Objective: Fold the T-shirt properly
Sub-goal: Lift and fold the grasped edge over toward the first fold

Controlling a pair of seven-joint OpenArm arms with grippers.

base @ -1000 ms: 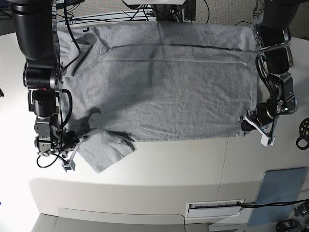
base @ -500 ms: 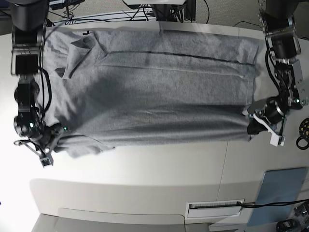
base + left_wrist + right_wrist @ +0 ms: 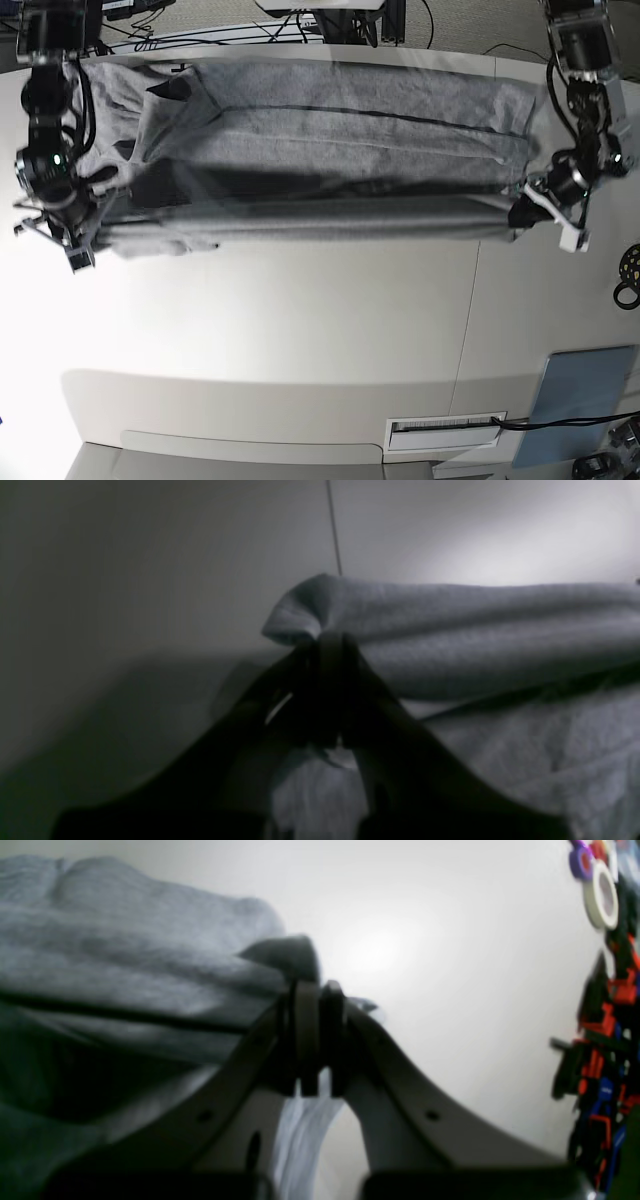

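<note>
The heather-grey T-shirt (image 3: pixel 330 130) lies spread across the far half of the white table (image 3: pixel 300 320). Its near edge is lifted off the table and stretched taut between both grippers, casting a dark shadow on the cloth beneath. My left gripper (image 3: pixel 522 212) is at the right in the base view, shut on the shirt's corner. The left wrist view shows its tips (image 3: pixel 327 642) pinching a bunched fold of the T-shirt (image 3: pixel 475 630). My right gripper (image 3: pixel 88 228), at the left, is shut on the other corner. Its tips (image 3: pixel 317 990) clamp the T-shirt (image 3: pixel 125 955).
A grey-blue flat pad (image 3: pixel 585 400) lies at the front right. A black ring (image 3: pixel 628 280) sits at the right edge. Cables (image 3: pixel 200 35) run behind the shirt. Tape rolls (image 3: pixel 600 895) and red-black clutter (image 3: pixel 605 1040) show beside the right gripper.
Both grippers have raised the shirt's near edge and carried it toward the back, over the rest. The loose sleeve at the front left came up with it.
</note>
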